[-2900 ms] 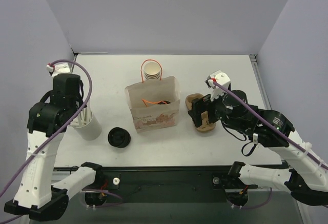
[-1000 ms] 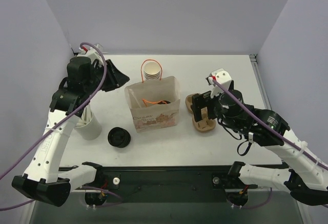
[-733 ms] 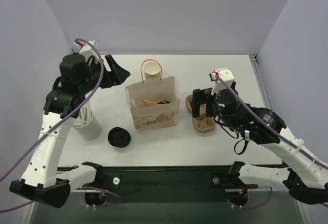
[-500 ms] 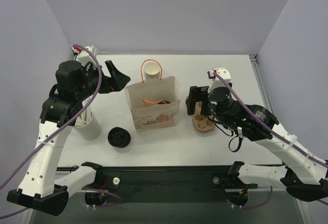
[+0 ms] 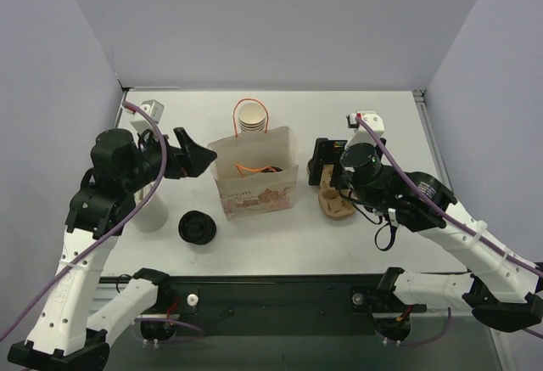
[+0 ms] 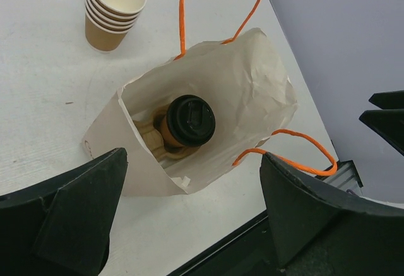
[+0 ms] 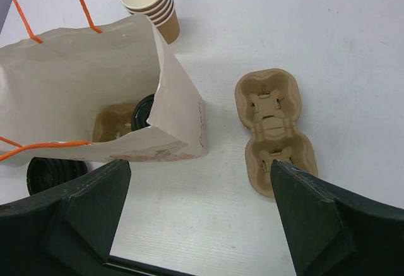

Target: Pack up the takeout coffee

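The takeout coffee [image 6: 187,119], a tan cup under a black lid, stands inside the white paper bag [image 6: 252,80] on a pulp holder. In the right wrist view only the coffee's lid edge [image 7: 143,112] shows past the bag wall [image 7: 180,108]. My left gripper [image 5: 199,153] hangs open just left of the bag [image 5: 254,186], above table level, with nothing between its fingers [image 6: 76,219]. My right gripper [image 5: 316,164] is open too, just right of the bag and over the far end of a pulp cup carrier [image 5: 337,202].
A stack of nested tan cups [image 5: 251,118] stands behind the bag. A pile of black lids [image 5: 197,227] lies front left of it. A white tub [image 5: 148,211] sits at the left under my left arm. The bag's orange handles [image 6: 189,11] stick out.
My left gripper has opened wide and moved right toward the left side of the bag. My right gripper has turned a little but stayed by the bag's right side.
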Controlling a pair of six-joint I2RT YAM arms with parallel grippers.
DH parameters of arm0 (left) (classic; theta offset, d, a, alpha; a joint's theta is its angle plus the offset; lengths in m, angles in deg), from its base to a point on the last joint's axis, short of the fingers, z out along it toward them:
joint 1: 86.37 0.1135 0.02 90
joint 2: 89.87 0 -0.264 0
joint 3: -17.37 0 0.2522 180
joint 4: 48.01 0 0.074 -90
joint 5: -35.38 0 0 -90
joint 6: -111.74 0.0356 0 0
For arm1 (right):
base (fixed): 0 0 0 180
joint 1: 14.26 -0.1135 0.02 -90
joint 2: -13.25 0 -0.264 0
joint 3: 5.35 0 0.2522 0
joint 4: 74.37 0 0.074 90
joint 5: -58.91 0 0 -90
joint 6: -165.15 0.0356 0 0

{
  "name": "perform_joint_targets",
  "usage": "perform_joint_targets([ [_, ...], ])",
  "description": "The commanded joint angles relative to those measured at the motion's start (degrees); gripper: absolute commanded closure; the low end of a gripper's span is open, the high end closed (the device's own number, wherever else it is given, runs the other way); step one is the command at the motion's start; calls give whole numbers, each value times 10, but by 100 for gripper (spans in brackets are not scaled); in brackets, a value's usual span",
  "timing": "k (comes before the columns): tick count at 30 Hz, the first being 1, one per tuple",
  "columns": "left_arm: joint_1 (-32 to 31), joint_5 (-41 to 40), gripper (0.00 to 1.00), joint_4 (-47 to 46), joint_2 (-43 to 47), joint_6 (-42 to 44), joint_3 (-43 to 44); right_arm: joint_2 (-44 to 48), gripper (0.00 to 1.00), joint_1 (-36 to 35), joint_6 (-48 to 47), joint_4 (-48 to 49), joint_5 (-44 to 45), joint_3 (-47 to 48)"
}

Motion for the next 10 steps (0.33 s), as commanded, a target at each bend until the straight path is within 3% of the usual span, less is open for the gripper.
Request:
perform_joint_targets([
  [1,-2,25,4,-52,5,-5,0,10,0,3,18,4,21,2],
  [10,-5,32,4,-59,7,-11,7,8,0,3,13,13,23,6],
])
